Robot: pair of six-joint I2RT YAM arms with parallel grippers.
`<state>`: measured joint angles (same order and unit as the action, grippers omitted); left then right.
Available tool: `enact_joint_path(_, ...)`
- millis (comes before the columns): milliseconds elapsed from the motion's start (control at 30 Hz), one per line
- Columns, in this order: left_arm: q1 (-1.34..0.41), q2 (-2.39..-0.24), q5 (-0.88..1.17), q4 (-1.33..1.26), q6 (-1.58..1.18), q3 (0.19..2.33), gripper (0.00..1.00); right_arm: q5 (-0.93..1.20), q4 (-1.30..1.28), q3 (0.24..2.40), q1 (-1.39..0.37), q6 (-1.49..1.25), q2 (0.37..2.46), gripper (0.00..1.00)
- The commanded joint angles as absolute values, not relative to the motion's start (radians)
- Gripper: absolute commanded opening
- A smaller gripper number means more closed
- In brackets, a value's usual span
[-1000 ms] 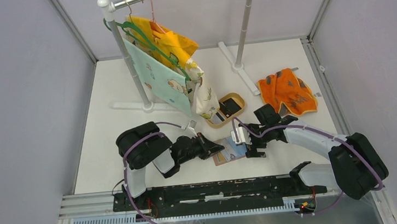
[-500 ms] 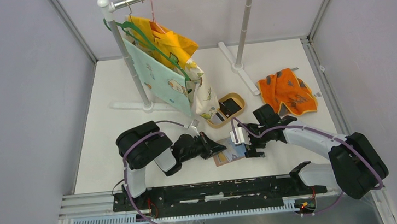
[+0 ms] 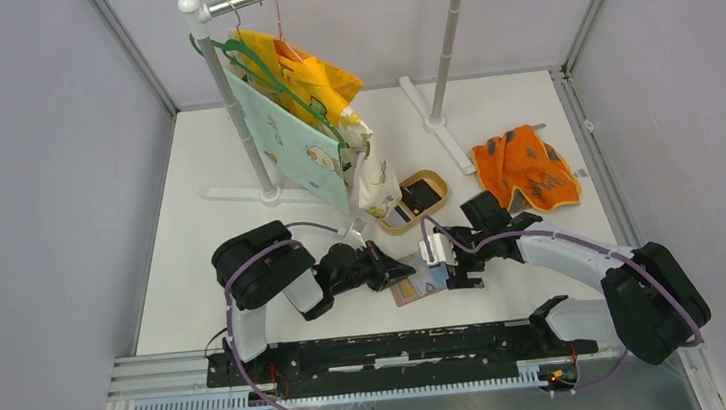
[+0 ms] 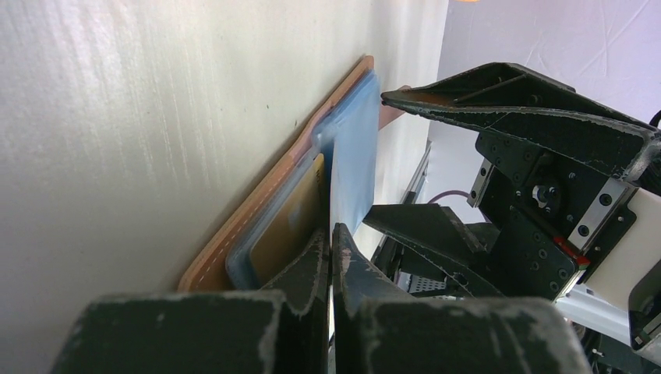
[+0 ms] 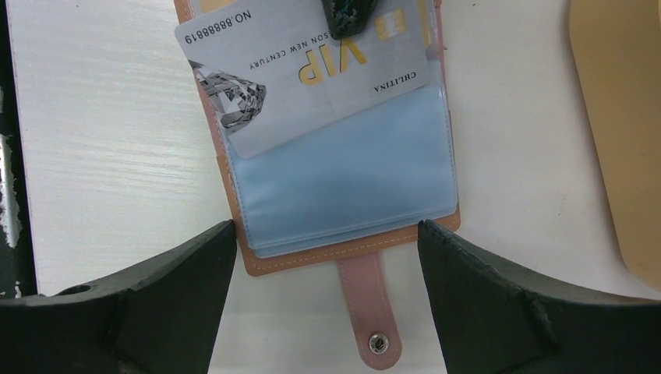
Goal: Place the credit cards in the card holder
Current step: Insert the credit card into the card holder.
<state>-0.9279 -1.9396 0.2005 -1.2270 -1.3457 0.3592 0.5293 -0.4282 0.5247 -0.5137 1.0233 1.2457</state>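
**Right wrist view: credit card (image 5: 312,74) askew on the card holder (image 5: 343,202), pinched by the left gripper (image 5: 347,15)**

From this camera I see the card holder lying open and flat on the table (image 5: 101,156), with its strap tab (image 5: 366,304) pointing toward my right arm and its pockets facing up. The white credit card lies across the holder's far half. Its long axis runs crosswise to the holder but tilted, so one corner dips lower over the blue sleeve (image 5: 351,179) than the other. The left gripper has its fingers pressed together on the card's far edge, and the left wrist view shows the same tight pinch. I cannot tell whether the card's lower edge is inside a sleeve or only resting on top.

The right gripper (image 5: 327,227) hovers spread wide, one finger on either side of the holder, touching nothing that I can see.

I judge the coming push runs from the left gripper toward the right arm. The tilt wants squaring up, or a corner may snag. Room is tight. In the top view the tan dish (image 3: 440,179), with other credit cards (image 3: 422,195) in it, sits just beyond the holder, and both grippers crowd that spot.
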Motion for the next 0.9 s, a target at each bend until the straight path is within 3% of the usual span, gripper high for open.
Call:
enact_joint_path(0,-0.921,-1.955,0.244,-1.193,-1.363,0.368,0.02,0.380,-0.433,0.485,-0.525,1.058,1.290,0.92)
enact_joint_path(567,-0.892,-2.030,0.311,-1.219,-1.281,0.442,0.02,0.379,-0.445,0.499,-0.527,1.051,1.274,0.93)
enact_joint_path(767,-0.879,-2.059,0.321,-1.238,-1.283,0.437,0.08,0.413,-0.446,0.532,-0.527,1.055,1.131,0.96)
enact_joint_path(867,-0.877,-2.077,0.328,-1.262,-1.291,0.438,0.10,0.554,-0.459,0.542,-0.530,1.115,1.056,0.96)
